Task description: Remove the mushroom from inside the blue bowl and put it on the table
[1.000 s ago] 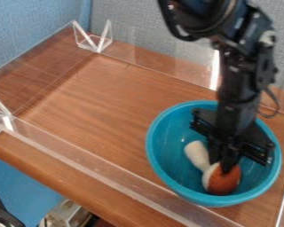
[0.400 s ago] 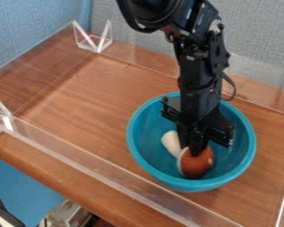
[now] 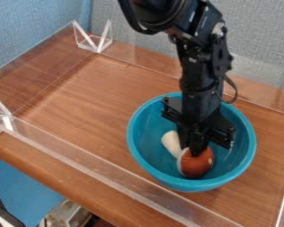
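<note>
The blue bowl (image 3: 231,155) stands on the table (image 3: 97,97) near its front right. Inside it lies the mushroom (image 3: 199,165) on its side, its reddish-brown cap toward the front and its cream stem (image 3: 172,142) pointing back left. My gripper (image 3: 201,156) points straight down into the bowl. Its dark fingers are closed together on the mushroom where the cap meets the stem. The fingertips are low in the bowl, near its floor.
Low clear acrylic walls (image 3: 74,146) edge the table on the front, left and back sides. A clear triangular bracket (image 3: 95,38) stands at the back left corner. The bowl sits close to the front wall.
Over the first half second the gripper moved left and away from the camera, and the bowl and mushroom shifted with it. Since then nothing has moved.
</note>
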Controlling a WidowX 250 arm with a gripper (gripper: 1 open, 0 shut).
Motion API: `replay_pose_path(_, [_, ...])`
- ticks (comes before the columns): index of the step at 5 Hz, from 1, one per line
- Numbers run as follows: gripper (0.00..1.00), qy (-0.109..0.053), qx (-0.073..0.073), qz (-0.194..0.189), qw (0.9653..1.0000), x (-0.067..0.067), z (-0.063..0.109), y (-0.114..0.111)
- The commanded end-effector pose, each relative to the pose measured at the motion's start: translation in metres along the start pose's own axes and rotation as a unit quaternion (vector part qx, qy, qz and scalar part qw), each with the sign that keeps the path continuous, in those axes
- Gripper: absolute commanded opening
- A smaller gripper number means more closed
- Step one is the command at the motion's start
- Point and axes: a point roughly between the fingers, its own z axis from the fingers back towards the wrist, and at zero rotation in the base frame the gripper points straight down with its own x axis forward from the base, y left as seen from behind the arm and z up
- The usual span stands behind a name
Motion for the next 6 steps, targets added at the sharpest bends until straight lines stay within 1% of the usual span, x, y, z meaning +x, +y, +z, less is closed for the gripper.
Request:
replay_pose_path(1, [0.0,0.023,0.012,0.002,0.9997,-0.011,-0.011,0.004])
replay_pose_path(2, [0.0,0.028,0.017,0.006,0.9994,-0.014,-0.013,0.004])
replay_pose_path(3, [0.0,0.011,0.011,0.014,0.9998,-0.012,0.006,0.006])
replay_pose_path(5, [0.0,-0.023,0.001,0.03,0.9993,-0.01,0.043,0.014])
replay_pose_path(6, [0.0,-0.036,-0.002,0.049,0.9982,-0.011,0.06,0.032])
